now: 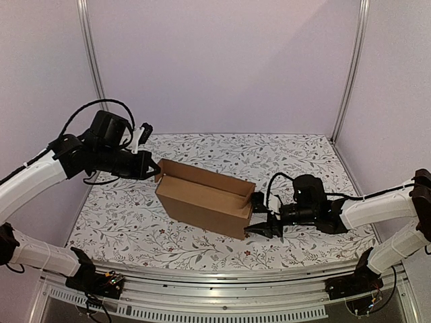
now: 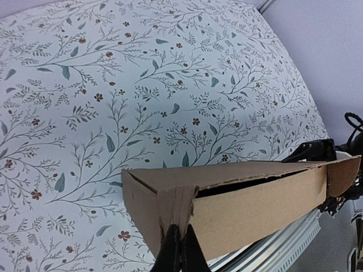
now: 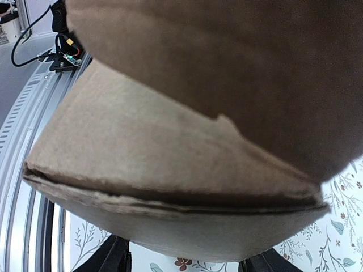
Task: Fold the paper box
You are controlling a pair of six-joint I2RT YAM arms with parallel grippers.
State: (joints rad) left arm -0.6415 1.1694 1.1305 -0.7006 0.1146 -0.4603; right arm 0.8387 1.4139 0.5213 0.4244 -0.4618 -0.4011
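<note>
The paper box point(image 1: 205, 198) is a brown cardboard trough lying slantwise in the middle of the table, walls raised and top open. My left gripper point(image 1: 156, 168) is at its far left end, shut on the end flap there. In the left wrist view the fingers point(image 2: 180, 249) pinch that crumpled flap, and the long box wall point(image 2: 261, 195) runs off to the right. My right gripper point(image 1: 261, 219) is at the box's right end, closed on the box. In the right wrist view its fingertips point(image 3: 110, 256) stand wide apart, and the box's end flaps point(image 3: 181, 170) fill the view between them.
The floral tablecloth point(image 1: 296, 158) covers the table. An aluminium rail point(image 1: 222, 282) runs along the near edge, also in the right wrist view point(image 3: 22, 136). Frame posts point(image 1: 350, 67) and pale walls close the back and sides.
</note>
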